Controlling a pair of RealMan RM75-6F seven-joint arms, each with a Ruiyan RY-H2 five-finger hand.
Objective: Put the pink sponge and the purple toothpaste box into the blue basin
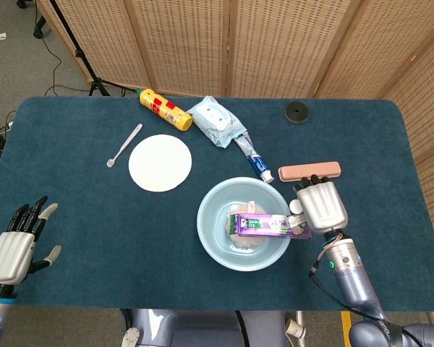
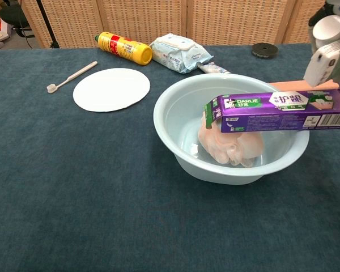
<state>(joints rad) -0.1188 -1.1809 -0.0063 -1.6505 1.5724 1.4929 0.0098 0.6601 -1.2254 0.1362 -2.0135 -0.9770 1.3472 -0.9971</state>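
Left robot hand (image 1: 14, 246) head-view only

The sponge (image 2: 231, 144) lies in the basin (image 2: 175, 139), the toothpaste box (image 2: 277, 111) resting across its right rim.

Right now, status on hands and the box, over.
Left hand open, idle at table edge. Right hand empty, at outer end of purple toothpaste box. Box rests across blue basin rim, over pink sponge inside. Nothing blocking.

- A yellow bottle (image 1: 166, 109) is laid on its side at the table's (image 1: 94, 231) far edge.
- A wet-wipes pack (image 1: 215, 120) is seen beside it.
- A toothpaste tube (image 1: 254, 162), white plate (image 1: 160, 163), toothbrush (image 1: 124, 144), pink case (image 1: 309, 170) and black disc (image 1: 296, 112) are spread around.
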